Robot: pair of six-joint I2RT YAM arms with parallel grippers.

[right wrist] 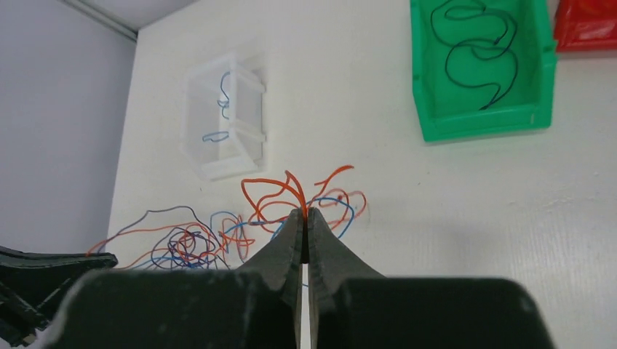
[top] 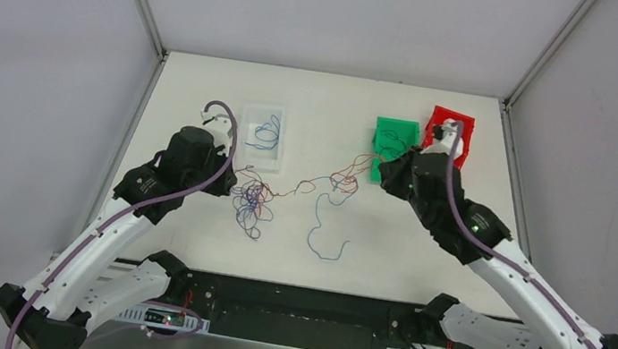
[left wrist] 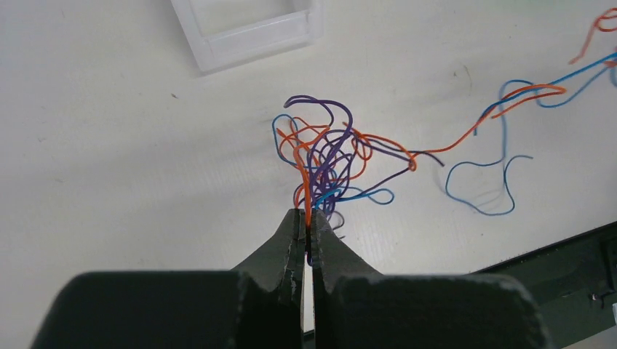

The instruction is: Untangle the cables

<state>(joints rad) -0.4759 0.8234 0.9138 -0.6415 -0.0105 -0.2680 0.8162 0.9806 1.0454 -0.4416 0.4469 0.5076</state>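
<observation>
Cables (top: 252, 199) pinched by left hand (left wrist: 308, 218) and right hand (right wrist: 305, 214); 3 bins (top: 257, 168) (top: 398, 125) (top: 464, 136) beyond.

Bright, even, diffuse overhead light; faint soft shadows; wrist views' near foreground blurred.

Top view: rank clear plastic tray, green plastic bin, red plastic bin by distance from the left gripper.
1. Clear plastic tray, just beyond the left gripper.
2. Green plastic bin, to the right.
3. Red plastic bin, farthest right.
</observation>
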